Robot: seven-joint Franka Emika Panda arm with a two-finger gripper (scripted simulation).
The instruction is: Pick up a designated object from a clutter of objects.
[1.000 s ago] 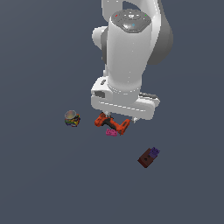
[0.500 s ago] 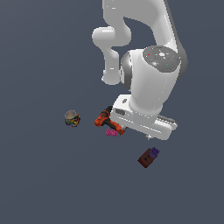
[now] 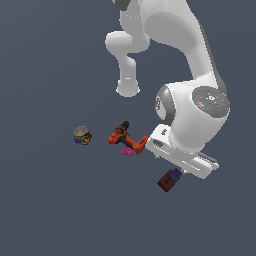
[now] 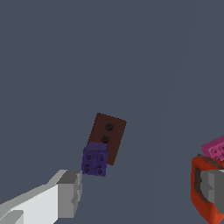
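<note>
In the exterior view the arm's white wrist block covered all but the tips of the hand's fingers, so the wrist view showed the hand (image 4: 139, 188) better: its two fingers (image 4: 69, 192) stood wide apart and held nothing, both cut off by the frame edge. The purple brick (image 3: 175, 174) sat in the lower right of the exterior frame, almost wholly in view beside a fingertip and touching the red-brown block (image 3: 166, 182). The wrist view showed the brick's four studs, lying against the block's end. The drill (image 3: 125, 138) lay near the middle wholly in view, the pink piece (image 3: 127, 151) just beside it. The cup (image 3: 82, 135) stood well apart, its pattern too small to read.
</note>
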